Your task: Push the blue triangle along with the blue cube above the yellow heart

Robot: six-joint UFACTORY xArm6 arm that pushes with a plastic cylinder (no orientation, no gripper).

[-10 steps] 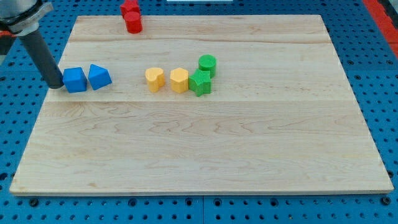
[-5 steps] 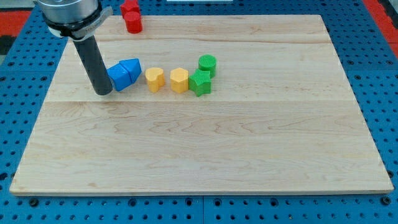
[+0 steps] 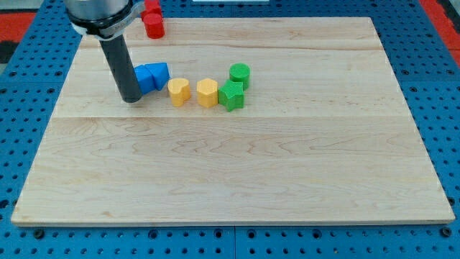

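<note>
My tip [image 3: 131,99] rests on the board at the left, touching the lower left side of the blue cube [image 3: 144,79]. The blue triangle [image 3: 159,72] sits right against the cube, up and to its right. The two blue blocks lie just up and left of the yellow heart [image 3: 179,91]; the triangle's lower edge is close to the heart's top left. My rod hides the cube's left part.
A yellow hexagon block [image 3: 207,93] stands right of the heart. A green star-like block [image 3: 231,95] and a green cylinder [image 3: 240,74] sit beside it. A red block [image 3: 152,19] lies at the board's top edge [image 3: 287,19].
My tip moved right and slightly up, pushing the blue cube and blue triangle right and upward. They went from the far left to beside the yellow heart.
</note>
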